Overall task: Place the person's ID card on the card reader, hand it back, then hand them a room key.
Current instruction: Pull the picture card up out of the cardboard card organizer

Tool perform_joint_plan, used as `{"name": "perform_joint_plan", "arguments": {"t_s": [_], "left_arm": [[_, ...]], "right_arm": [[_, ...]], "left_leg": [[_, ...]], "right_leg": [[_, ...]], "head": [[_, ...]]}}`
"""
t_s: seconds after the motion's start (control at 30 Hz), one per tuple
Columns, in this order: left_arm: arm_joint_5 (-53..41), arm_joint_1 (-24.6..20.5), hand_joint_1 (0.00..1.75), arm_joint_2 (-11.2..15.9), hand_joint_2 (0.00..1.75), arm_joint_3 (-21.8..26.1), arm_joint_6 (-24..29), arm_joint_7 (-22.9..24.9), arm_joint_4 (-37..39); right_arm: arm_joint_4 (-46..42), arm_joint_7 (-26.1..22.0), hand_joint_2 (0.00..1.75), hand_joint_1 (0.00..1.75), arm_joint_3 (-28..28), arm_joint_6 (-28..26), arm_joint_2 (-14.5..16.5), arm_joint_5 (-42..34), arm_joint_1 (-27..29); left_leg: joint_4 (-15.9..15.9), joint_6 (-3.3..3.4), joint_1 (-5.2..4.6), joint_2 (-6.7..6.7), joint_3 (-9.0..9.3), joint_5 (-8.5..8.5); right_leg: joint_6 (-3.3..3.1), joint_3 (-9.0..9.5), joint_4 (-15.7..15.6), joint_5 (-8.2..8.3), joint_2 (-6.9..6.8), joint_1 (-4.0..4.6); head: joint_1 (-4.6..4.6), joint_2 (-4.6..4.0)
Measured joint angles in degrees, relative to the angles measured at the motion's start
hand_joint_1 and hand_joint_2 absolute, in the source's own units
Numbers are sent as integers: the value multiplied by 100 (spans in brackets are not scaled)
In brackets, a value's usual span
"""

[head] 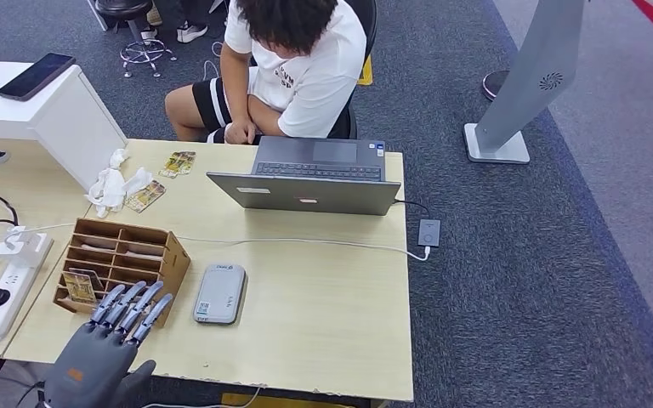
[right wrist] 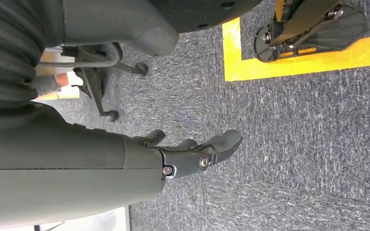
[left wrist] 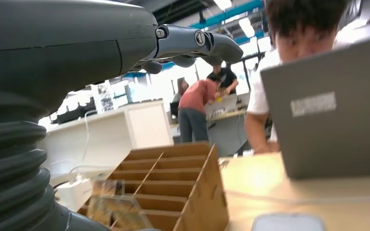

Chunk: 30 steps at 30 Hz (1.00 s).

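My left hand [head: 106, 344] hovers at the table's near left corner, fingers stretched out and apart, holding nothing, just in front of the wooden card rack [head: 123, 259]. The rack holds a card [head: 80, 286] in a near slot, seen blurred in the left wrist view as the card [left wrist: 113, 204] before the rack [left wrist: 173, 183]. The grey card reader [head: 219, 293] lies flat to the rack's right. Two cards [head: 178, 162] and another card [head: 145, 195] lie on the table's far left. A person in a white shirt [head: 302, 68] sits behind the laptop [head: 315, 180]. My right hand [right wrist: 192, 154] hangs over carpet, empty, fingers loosely extended.
A power strip [head: 4, 293] and cables lie left of the rack. Crumpled white tissue [head: 112, 187] sits by a white counter [head: 47, 115] with a phone [head: 36, 75] on it. A cable runs across the table to a small pad [head: 429, 232] on the floor.
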Motion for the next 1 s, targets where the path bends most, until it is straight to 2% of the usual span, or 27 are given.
{"name": "perform_joint_plan", "arguments": {"t_s": [0.13, 0.5, 1.0], "left_arm": [[265, 41, 0, 146, 175, 181, -247, 90, 8], [478, -39, 0, 130, 175, 615, -678, -1, 223], [567, -881, 0, -254, 175, 1318, -1256, -480, 1373]], "right_arm": [[-10, 16, 175, 0, -7, 0, 2, 73, -4], [-16, 58, 175, 0, -16, -1, 2, 165, -10], [-19, 140, 175, 0, -16, 11, 2, 402, -50]], "left_leg": [[0, 0, 0, -4, -1, 0], [0, 0, 0, -5, 0, 0], [0, 0, 3, -9, 1, 4]], "right_leg": [[0, 1, 0, 0, -3, 0], [0, 2, 0, 0, -3, 0], [-1, 6, 0, 2, -6, 2]], "head": [[1, 0], [1, -1], [2, 0]]}}
